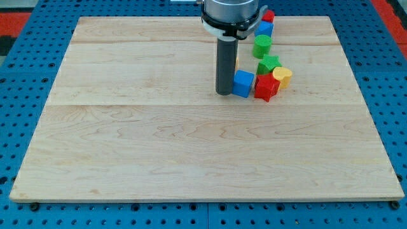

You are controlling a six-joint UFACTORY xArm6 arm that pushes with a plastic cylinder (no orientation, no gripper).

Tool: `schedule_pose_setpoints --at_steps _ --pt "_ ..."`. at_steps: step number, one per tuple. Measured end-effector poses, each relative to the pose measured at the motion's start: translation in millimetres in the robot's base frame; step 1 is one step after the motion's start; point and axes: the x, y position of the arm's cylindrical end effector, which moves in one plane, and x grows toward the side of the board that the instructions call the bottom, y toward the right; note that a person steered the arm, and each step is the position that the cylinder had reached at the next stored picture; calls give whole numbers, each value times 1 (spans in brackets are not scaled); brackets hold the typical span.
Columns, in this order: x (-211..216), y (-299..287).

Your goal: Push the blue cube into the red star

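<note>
The blue cube lies on the wooden board at the upper right of middle. The red star lies right beside it on the view's right, and the two look to be touching. My tip stands on the board just at the blue cube's left side, against it or nearly so. The dark rod rises from the tip to the arm's head at the view's top.
A green block sits just above the red star, and a yellow block at its upper right. Further up lie a green block, a blue block and a red block. A small yellow piece shows behind the rod.
</note>
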Motion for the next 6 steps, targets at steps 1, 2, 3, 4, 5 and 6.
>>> schedule_pose_setpoints --at_steps 1,2,3,4,5,6 --pt "-3 -20" --pt "-7 -50" --pt "-14 -47" --pt "-14 -13" --pt "-14 28" --pt "-14 52"
